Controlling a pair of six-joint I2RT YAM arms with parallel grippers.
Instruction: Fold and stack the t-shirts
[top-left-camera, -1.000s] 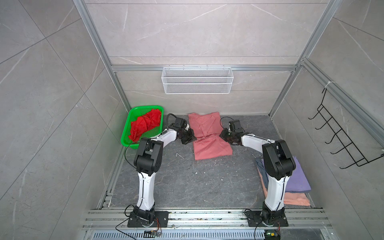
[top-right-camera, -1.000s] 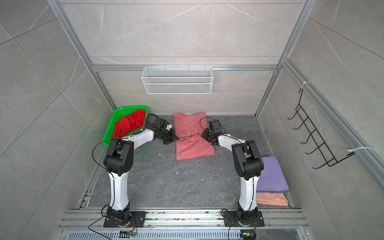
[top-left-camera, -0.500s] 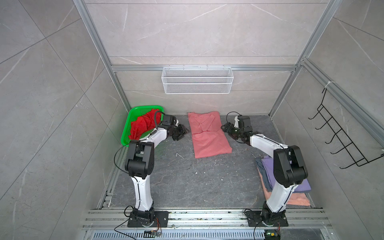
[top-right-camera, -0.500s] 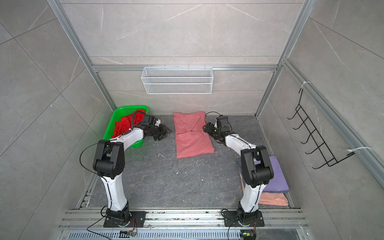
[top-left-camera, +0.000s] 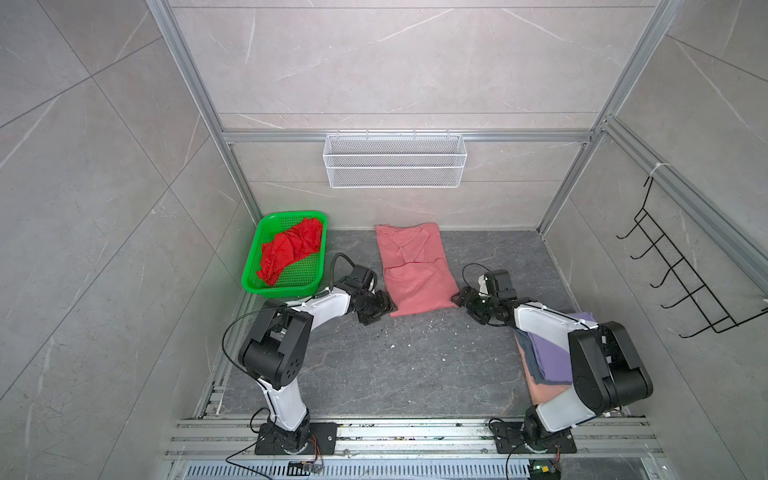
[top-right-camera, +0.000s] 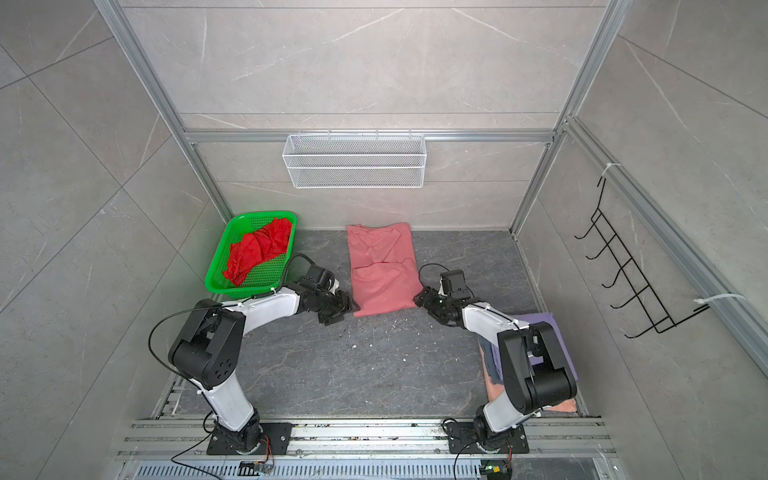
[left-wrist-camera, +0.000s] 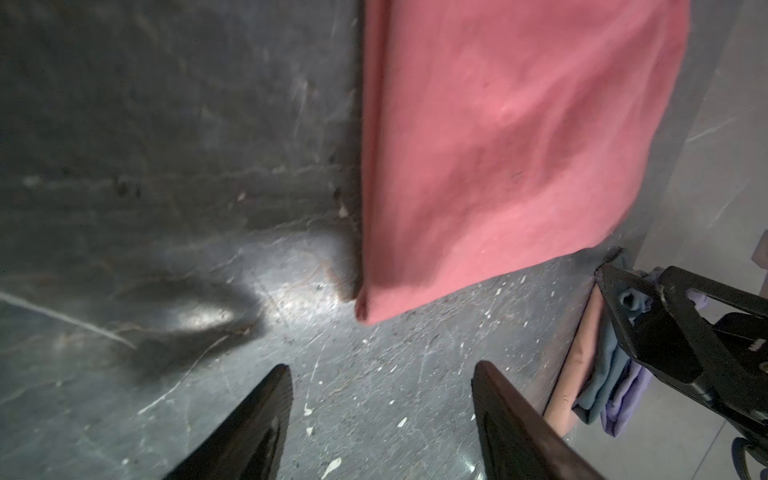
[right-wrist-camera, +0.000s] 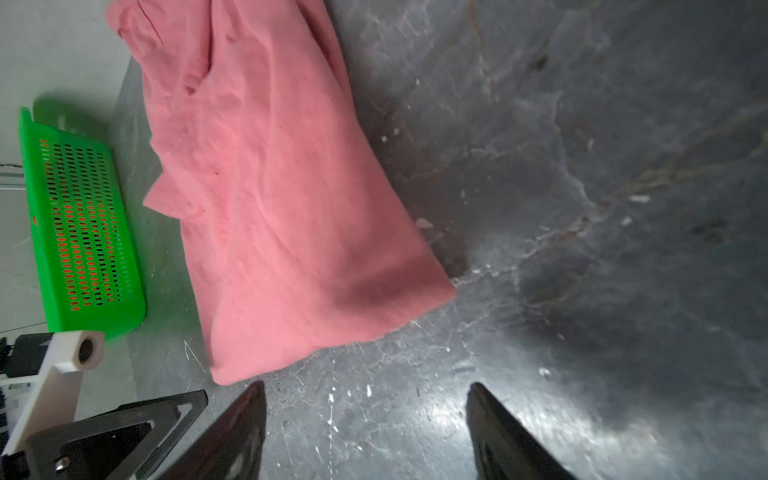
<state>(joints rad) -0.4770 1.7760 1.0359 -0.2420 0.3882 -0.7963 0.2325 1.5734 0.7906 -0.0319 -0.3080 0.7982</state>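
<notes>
1. Red t-shirt (top-left-camera: 291, 253) lies crumpled in a green basket (top-left-camera: 282, 291) at the back left corner of the table (top-left-camera: 415, 365).
2. Left pincer (top-left-camera: 386, 305) sits low, just beside the near left corner of the pink t-shirt (top-left-camera: 415, 278). In the left wrist view its fingers (left-wrist-camera: 274, 399) stand apart with only bare table between them, and the shirt corner lies just ahead of them.
3. Pink t-shirt is folded into a long strip. It lies flat in the middle of the table, with its far end at the back wall.
4. Right pincer (top-left-camera: 457, 298) is just beside the near right corner of that shirt. Its fingers (right-wrist-camera: 249, 415) are also spread, and nothing is gripped.
5. Lavender t-shirt (top-left-camera: 548, 353) tops a pile at the right edge. It lies over a grey-blue t-shirt (top-left-camera: 528, 345) and a peach t-shirt (top-left-camera: 544, 392), and the right arm partly hides the pile.
</notes>
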